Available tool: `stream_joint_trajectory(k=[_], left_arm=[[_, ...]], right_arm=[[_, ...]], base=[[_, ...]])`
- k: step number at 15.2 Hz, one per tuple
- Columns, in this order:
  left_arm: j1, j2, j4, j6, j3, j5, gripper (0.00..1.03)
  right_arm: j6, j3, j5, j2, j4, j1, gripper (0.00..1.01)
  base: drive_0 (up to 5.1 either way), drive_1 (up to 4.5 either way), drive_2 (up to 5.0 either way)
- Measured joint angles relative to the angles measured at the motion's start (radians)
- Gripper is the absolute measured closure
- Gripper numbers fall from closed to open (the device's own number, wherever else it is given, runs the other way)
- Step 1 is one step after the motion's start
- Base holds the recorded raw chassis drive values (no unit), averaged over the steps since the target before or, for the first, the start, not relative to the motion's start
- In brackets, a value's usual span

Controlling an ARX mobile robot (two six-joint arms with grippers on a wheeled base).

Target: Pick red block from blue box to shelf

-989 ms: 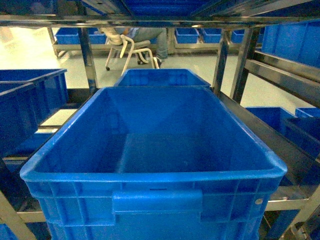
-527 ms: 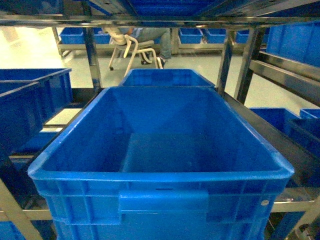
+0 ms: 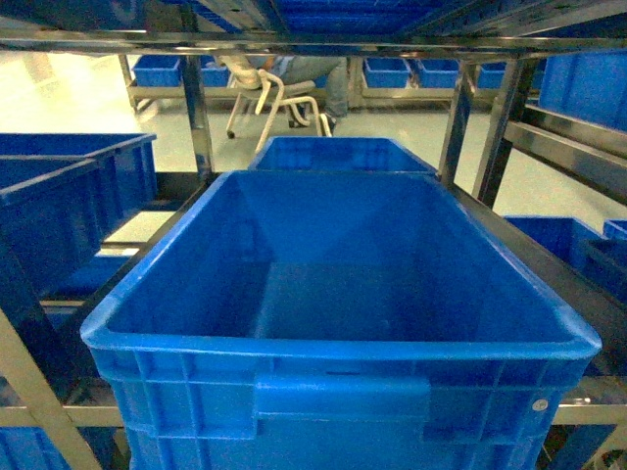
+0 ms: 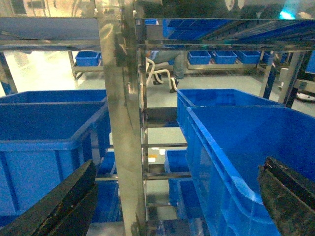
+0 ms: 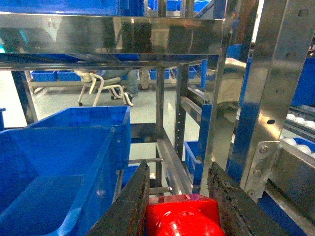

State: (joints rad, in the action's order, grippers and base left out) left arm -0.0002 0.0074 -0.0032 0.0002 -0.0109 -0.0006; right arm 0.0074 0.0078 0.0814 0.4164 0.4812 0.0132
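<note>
Two grippers: each shows only in its own wrist view; neither appears in the head view.
Left gripper [image 4: 174, 196]: its dark fingers [image 4: 64, 204] sit at 8 and 4 o'clock of the left wrist view, spread wide with nothing between them; both are cut off by the frame edge.
Upright post [image 4: 123, 123]: a shiny steel post of the shelf [image 3: 294, 41] stands between those fingers, running from 12 to 6 o'clock.
Left crates: a deep blue crate [image 4: 47, 132] lies at 9 o'clock of the post, only partly in frame.
Large crate [image 3: 338, 323]: deep blue, ribbed, with a front handle; it fills the head view's centre, and its visible floor is bare.
Far background: at 12 o'clock of the head view a white chair [image 3: 274, 98] with a seated person, only the legs in view.
Right gripper [image 5: 179, 194]: two worn dark fingers, narrowly set and clamped on the red block [image 5: 182, 219].
Red block: bright, glossy red plastic with a rounded stud catching light; it sits at 6 o'clock of the right wrist view, its lower part cut off, so its full shape is hard to make out.
Block's place: held in the air, seemingly just at 3 o'clock of the large crate's wall, in front of the shelf rails.
Pale turquoise bin: cannot tell where it is.
</note>
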Motion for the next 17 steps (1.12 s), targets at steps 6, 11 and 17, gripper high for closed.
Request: stream_joint_trajectory(k=[6, 11, 17], left_arm=[[0.0, 0.0, -0.002, 0.0, 0.0, 0.0, 0.05], [0.0, 0.0, 0.0, 0.0, 0.0, 0.0, 0.05], [0.0, 0.0, 0.0, 0.0, 0.0, 0.0, 0.05]], right_arm=[[0.0, 0.0, 0.0, -0.001, 0.0, 0.0, 0.72], [0.0, 0.0, 0.0, -0.001, 0.001, 0.0, 0.72], [0.0, 0.0, 0.0, -0.001, 0.001, 0.0, 0.72]], base=[[0.0, 0.0, 0.0], [0.0, 0.0, 0.0], [0.0, 0.0, 0.0]])
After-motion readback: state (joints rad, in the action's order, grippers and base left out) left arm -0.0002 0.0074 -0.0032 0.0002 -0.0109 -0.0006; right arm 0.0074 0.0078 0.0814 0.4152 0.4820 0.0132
